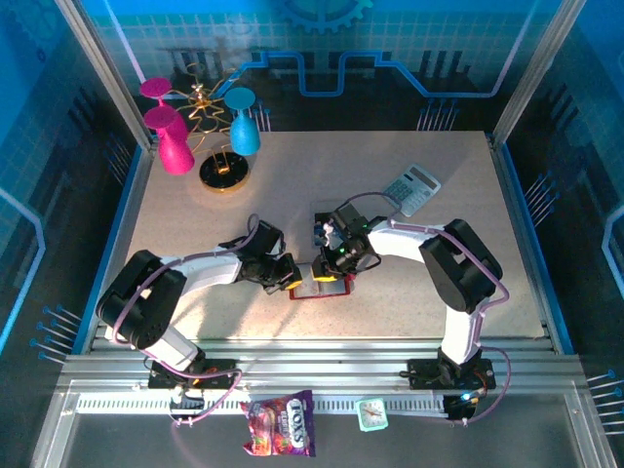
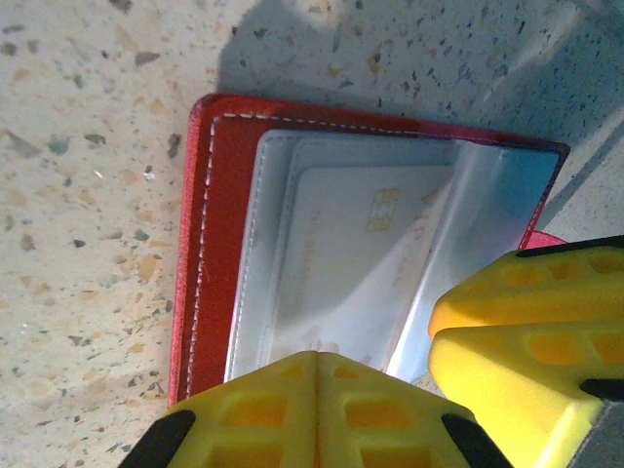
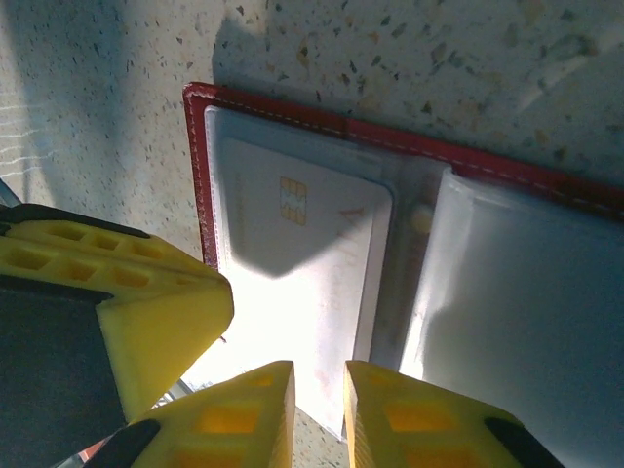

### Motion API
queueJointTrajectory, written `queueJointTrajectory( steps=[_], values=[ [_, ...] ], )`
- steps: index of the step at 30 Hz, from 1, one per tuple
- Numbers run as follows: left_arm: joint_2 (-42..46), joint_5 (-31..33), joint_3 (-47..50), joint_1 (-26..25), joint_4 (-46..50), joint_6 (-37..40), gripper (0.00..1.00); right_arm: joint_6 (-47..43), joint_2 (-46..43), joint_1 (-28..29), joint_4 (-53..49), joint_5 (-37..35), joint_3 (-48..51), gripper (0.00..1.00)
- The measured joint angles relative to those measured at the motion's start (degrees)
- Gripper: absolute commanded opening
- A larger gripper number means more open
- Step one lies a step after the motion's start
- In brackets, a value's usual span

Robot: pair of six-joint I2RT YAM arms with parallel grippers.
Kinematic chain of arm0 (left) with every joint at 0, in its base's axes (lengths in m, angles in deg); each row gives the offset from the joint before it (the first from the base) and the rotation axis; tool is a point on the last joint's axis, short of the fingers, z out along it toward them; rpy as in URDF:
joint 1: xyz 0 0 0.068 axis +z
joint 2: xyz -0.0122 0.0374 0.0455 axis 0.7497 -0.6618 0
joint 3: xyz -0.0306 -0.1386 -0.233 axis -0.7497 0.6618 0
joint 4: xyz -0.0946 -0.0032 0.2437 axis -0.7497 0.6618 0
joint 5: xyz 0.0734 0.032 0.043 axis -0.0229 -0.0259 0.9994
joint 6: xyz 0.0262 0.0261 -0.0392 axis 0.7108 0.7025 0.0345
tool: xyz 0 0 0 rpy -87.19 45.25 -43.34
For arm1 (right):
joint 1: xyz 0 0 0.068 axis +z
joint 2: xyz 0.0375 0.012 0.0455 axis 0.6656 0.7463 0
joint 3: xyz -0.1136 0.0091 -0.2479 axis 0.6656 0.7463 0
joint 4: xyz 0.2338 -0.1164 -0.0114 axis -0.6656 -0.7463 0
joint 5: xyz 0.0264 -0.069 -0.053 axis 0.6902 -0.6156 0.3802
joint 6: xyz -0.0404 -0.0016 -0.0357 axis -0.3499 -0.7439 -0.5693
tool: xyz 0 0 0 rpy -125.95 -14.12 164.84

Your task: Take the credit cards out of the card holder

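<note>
Card holder (image 2: pixel 210 244) stitched leather-look, pockets (image 2: pixel 492 210) glossy clear plastic; credit card (image 3: pixel 292 263) smooth plastic; table (image 2: pixel 88 195) matt speckled.

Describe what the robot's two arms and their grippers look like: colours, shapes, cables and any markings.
Both the left arm and the right arm have white link covers between bulky black joint housings, with lilac cables looping along them. The left gripper and the right gripper carry chunky yellow fingers. These are wedge-shaped, moulded with rows of rectangular recesses, and set on black holders. No markings are legible.
</note>
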Motion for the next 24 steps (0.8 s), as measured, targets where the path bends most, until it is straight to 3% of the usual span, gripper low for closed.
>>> queueJointTrajectory(
  steps=[24],
  values=[
    [-0.11, 0.00, 0.00, 0.00, 0.42, 0.00, 0.07, 0.17, 1.55, 0.02, 0.94, 0.44, -0.61, 0.23]
  ],
)
